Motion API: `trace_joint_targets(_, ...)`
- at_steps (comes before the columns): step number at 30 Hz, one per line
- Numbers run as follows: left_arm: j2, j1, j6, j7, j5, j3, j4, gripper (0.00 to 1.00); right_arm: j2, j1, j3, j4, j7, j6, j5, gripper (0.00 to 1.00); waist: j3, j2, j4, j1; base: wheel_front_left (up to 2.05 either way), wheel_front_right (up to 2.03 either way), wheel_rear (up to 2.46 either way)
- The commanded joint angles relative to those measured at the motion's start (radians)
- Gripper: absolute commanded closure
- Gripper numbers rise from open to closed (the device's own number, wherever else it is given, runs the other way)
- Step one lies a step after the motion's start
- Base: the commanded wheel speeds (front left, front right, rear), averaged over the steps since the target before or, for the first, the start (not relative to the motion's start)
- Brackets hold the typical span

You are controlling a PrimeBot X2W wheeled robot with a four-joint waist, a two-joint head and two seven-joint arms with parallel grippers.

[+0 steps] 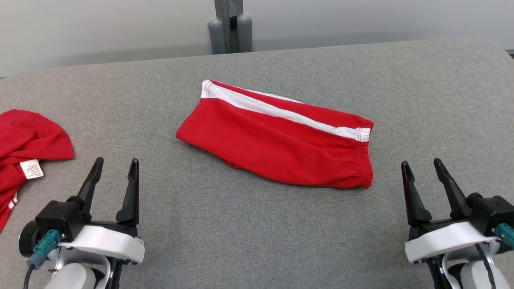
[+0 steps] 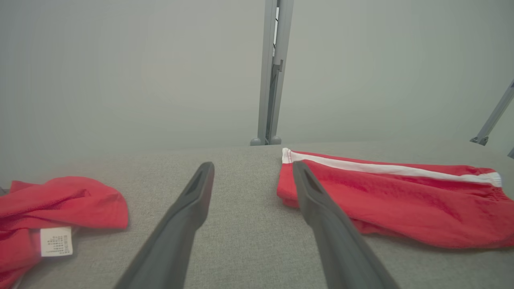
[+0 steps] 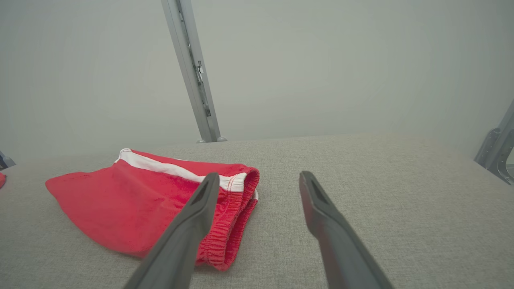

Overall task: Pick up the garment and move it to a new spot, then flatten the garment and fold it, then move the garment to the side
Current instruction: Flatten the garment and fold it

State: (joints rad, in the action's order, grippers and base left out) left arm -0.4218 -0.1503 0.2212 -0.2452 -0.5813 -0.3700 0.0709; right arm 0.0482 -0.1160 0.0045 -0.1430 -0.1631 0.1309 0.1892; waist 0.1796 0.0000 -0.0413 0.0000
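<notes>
At the lower left of the head view, left gripper point(image 1: 116, 160) with two long dark tapered fingers spread wide, holding nothing. At the lower right, right gripper point(image 1: 421, 162) likewise spread wide and empty. Between and beyond them, red shorts point(image 1: 277, 140) lying flat near the middle of a grey table point(image 1: 257, 224), touching neither gripper. Shorts folded double into a rough oblong, long axis slanting from far left to near right. Gathered elastic waistband at the right end, nearest the right gripper; leg hem at the left end. White stripe along the far long edge. Soft matte knit cloth, lightly creased. Table covered in coarse woven grey fabric with rounded far corners. At the left edge, well apart from the shorts, a second red garment point(image 1: 28, 140) in a crumpled heap with a white label point(image 1: 32, 168) showing. Behind the table, a grey metal post point(image 1: 229, 28) against a pale wall.
</notes>
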Motion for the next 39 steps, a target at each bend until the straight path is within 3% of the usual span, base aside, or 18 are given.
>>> trace_joint_targets(1,-0.004,-0.003,0.004,0.004,0.004,0.001,-0.003,0.00,0.004,0.006,-0.003,0.005,0.002,0.000,0.005,0.00,0.001,0.0000,0.000,0.0000,0.00,0.00,0.00)
trace_joint_targets(7,-0.011,-0.092,-0.024,0.042,0.029,-0.036,-0.001,0.00,0.004,-0.013,-0.008,0.015,0.005,0.000,0.000,0.00,0.026,0.0000,-0.003,0.0000,0.00,0.00,0.00)
trace_joint_targets(12,0.005,-0.214,-0.088,0.101,0.036,-0.088,0.052,0.00,0.004,-0.033,0.000,0.021,0.009,0.000,-0.001,0.00,0.063,0.0000,-0.028,0.0000,0.00,0.00,0.00)
trace_joint_targets(24,0.034,-0.457,-0.235,0.217,-0.028,-0.119,0.400,0.00,0.004,-0.107,0.068,-0.026,-0.037,0.000,0.034,0.00,0.164,0.0000,-0.150,0.0000,0.00,0.00,0.00)
trace_joint_targets(32,0.042,-0.525,-0.273,0.269,-0.080,-0.102,0.589,0.00,0.004,-0.128,0.076,-0.062,-0.067,0.000,0.067,0.00,0.208,0.0000,-0.171,0.0000,0.00,0.00,0.00)
trace_joint_targets(38,0.065,-0.526,-0.302,0.295,-0.125,-0.102,0.642,0.00,0.004,-0.136,0.077,-0.082,-0.079,0.000,0.076,0.00,0.212,0.0000,-0.167,0.0000,0.00,0.00,0.00)
trace_joint_targets(39,0.073,-0.524,-0.310,0.307,-0.133,-0.107,0.647,0.15,0.004,-0.136,0.076,-0.084,-0.082,0.000,0.080,0.00,0.211,0.0000,-0.164,0.0000,0.00,0.00,0.00)
